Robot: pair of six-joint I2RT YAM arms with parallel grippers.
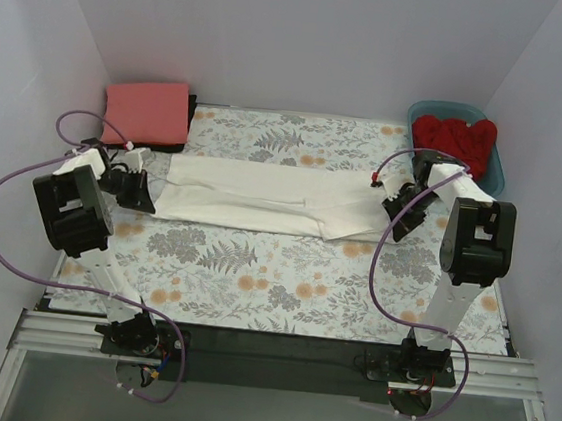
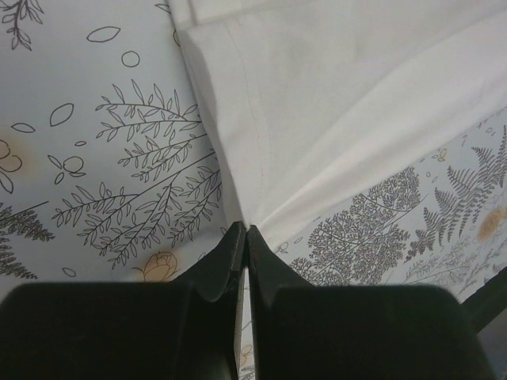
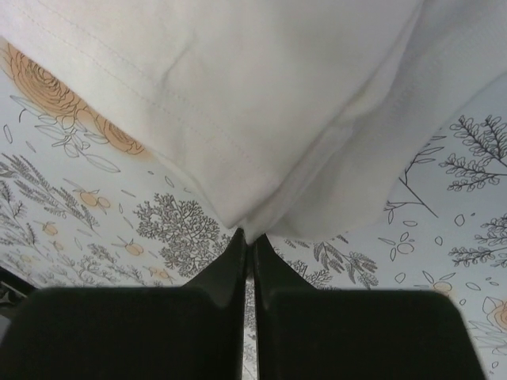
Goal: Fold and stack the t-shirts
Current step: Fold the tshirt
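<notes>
The white t-shirt (image 1: 267, 197) lies folded lengthwise into a long strip across the middle of the table. My left gripper (image 1: 145, 199) is shut on its left end, pinching a corner of the white cloth (image 2: 333, 103) at the fingertips. My right gripper (image 1: 397, 215) is shut on its right end, with a fold of the white cloth (image 3: 261, 95) bunched between the tips. The coral-pink t-shirt (image 1: 148, 112) lies folded at the back left. The bright red t-shirt (image 1: 456, 138) is crumpled inside the tub at the back right.
The teal plastic tub (image 1: 496, 171) stands at the back right corner. The floral grey-and-orange table cloth (image 1: 284, 281) covers the table. A dark mat (image 1: 190, 110) lies under the pink shirt. White walls close in the left, right and back sides.
</notes>
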